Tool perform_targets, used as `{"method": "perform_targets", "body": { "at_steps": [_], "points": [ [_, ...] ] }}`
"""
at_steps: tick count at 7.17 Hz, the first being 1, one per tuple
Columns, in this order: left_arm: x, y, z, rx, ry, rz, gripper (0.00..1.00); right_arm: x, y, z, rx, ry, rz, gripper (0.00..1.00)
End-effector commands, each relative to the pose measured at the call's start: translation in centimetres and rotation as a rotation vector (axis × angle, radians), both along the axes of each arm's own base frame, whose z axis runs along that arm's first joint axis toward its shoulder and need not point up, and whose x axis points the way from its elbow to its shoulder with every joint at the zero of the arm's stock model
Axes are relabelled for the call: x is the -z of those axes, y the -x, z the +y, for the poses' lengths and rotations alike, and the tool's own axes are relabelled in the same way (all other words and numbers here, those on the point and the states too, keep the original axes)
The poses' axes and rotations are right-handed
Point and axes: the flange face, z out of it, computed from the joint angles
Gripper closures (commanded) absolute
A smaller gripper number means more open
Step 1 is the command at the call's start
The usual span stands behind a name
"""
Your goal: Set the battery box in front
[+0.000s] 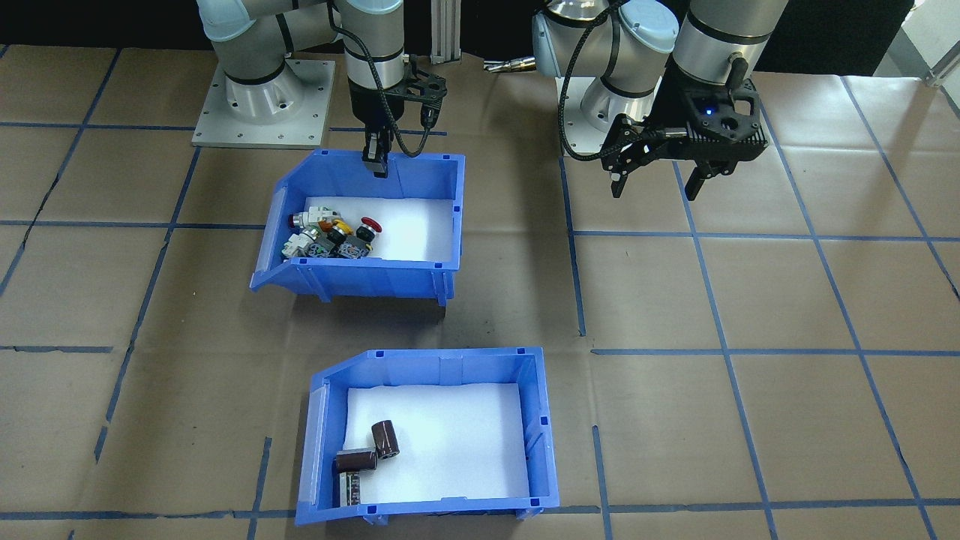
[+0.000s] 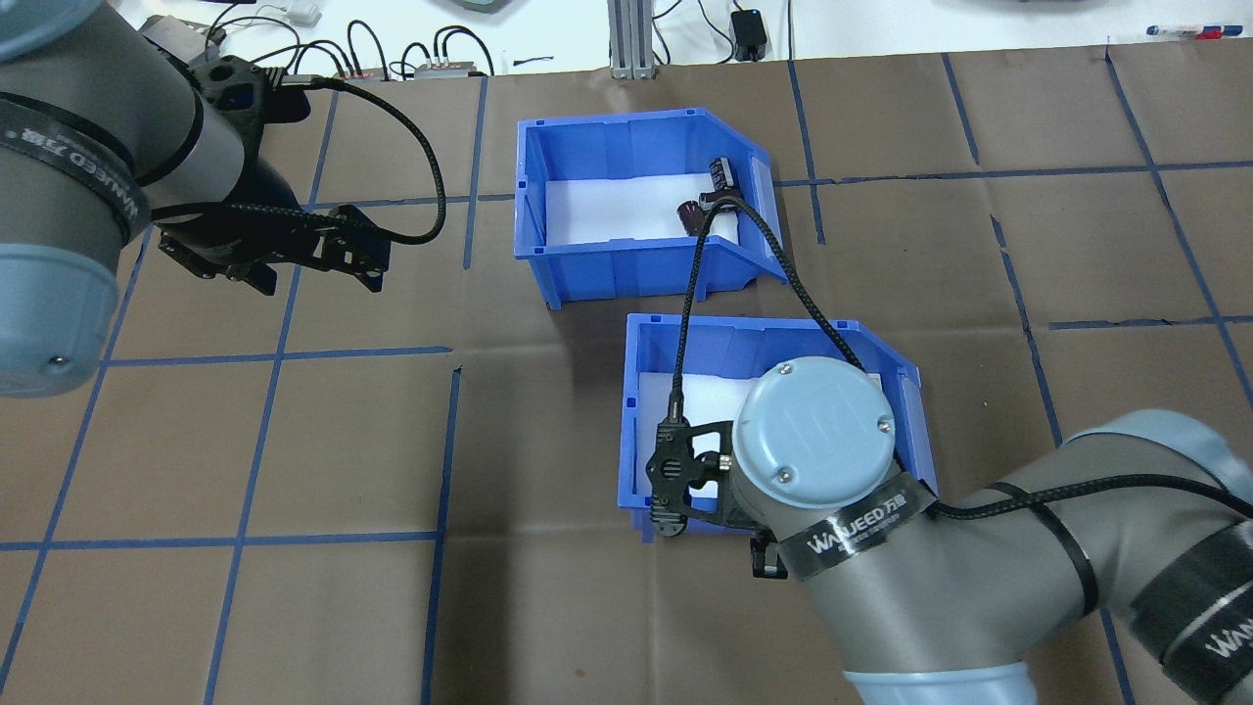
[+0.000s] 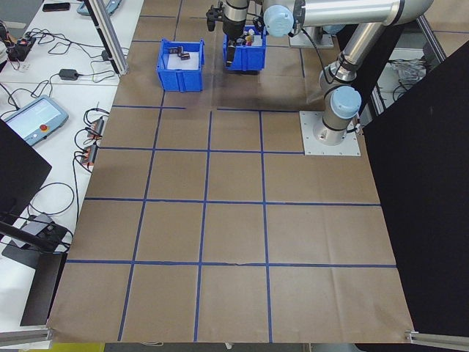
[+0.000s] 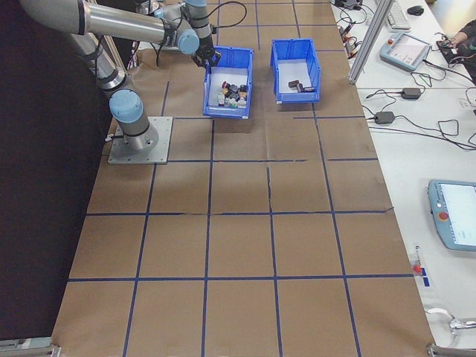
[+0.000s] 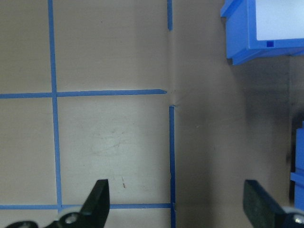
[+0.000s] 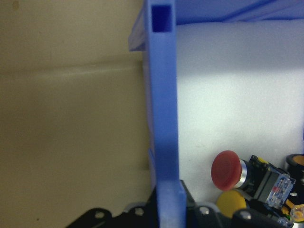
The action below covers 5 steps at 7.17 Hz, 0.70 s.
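battery box (image 1: 431,442) sits on the bench (image 1: 750,315) at the operators' edge, its outer wall almost at the bench lip in the front view. switch bin (image 1: 367,225) is behind it, nearer my bases, shifted toward my right side; a strip of bare brown paper separates the two, not touching. lots of open bench on my left half, blue tape grid only. monitors, cables and a pendant lie beyond the bench on the operators' side.

my right gripper (image 1: 376,154) is down on the switch bin's rear wall, jaws pinched on that wall; wrist view shows the blue rim running between my fingers (image 6: 209,211), with red and yellow button caps just inside. my left gripper (image 1: 656,176) hangs over bare bench, well apart from both bins, jaws wide and holding nothing.

battery box: blue plastic, open top, one side sloped and cut away, white floor. three dark brown cells (image 1: 371,454) bunched at the cut-away end; two lie on their sides, the rest of the floor is bare white.
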Motion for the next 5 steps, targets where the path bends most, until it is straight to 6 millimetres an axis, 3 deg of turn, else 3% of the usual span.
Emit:
{"method": "perform_targets", "body": {
  "at_steps": [1, 5],
  "points": [
    [-0.1, -0.1, 0.1, -0.002, 0.001, 0.0, 0.0, 1.2, -2.6, 0.8, -0.003, 0.024, -0.014, 1.0],
    [-0.1, -0.1, 0.1, -0.002, 0.003, 0.0, 0.0, 2.3, -3.4, 0.9, -0.011, 0.024, 0.008, 1.0]
  ]
}}
